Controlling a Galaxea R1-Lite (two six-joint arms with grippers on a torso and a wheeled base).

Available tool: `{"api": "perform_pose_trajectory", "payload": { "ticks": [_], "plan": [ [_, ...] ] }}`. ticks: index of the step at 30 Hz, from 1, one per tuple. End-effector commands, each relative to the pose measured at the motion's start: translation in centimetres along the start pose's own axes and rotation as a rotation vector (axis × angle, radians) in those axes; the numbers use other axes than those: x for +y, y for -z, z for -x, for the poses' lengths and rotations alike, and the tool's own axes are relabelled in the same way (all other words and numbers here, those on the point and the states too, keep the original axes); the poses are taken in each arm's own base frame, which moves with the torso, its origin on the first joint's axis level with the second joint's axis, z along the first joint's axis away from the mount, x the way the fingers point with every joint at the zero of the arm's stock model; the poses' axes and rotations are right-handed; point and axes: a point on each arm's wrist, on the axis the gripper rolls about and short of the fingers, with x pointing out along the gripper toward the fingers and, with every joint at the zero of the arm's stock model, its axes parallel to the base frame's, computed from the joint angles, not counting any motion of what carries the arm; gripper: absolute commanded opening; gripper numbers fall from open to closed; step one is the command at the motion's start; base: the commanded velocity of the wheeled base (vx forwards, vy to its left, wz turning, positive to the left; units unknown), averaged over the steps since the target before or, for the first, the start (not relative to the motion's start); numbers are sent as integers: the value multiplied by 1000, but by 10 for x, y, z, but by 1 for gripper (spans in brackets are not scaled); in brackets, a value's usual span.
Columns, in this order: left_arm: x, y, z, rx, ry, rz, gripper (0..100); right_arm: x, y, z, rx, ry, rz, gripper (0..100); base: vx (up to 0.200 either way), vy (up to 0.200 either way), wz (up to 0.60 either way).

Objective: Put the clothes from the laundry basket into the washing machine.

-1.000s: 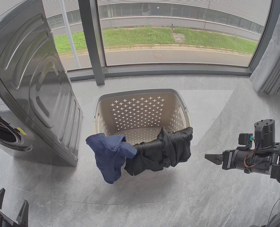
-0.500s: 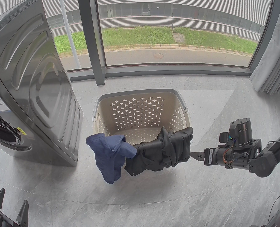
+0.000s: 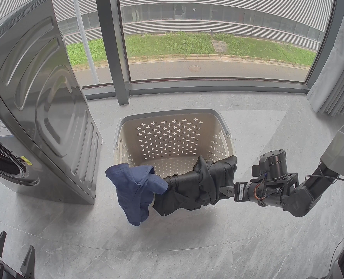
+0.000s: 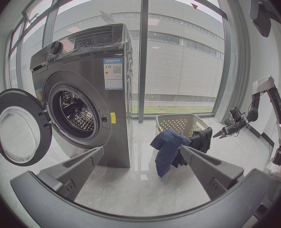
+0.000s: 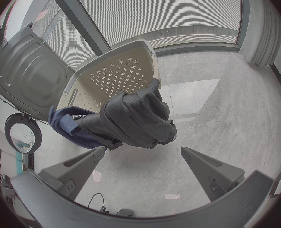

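Right gripper (image 3: 225, 191), jaws wide, at right end of black garment (image 3: 197, 186), frame centre; garment runs leftward along laundry basket (image 3: 172, 112) rim.

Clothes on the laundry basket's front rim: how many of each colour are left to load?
Blue garment: 1
Black garment: 1 (one bundle, as far as the folds show)
Total: 2
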Motion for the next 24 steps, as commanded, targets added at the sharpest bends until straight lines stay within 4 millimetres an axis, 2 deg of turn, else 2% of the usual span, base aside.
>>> {"api": "perform_pose_trajectory", "payload": {
  "ticks": [1,16,23,24],
  "plan": [
    [0,5,0,-1,0,1,100,-1,6,-25,22,7,2,100,0,0,0],
    [0,5,0,-1,0,1,100,9,-1,-61,-17,1,11,100,0,0,0],
    [0,5,0,-1,0,1,100,14,-5,-68,-34,-11,12,100,0,0,0],
    [0,5,0,-1,0,1,100,14,-4,-69,-31,-10,11,0,0,0,0]
  ]
}}
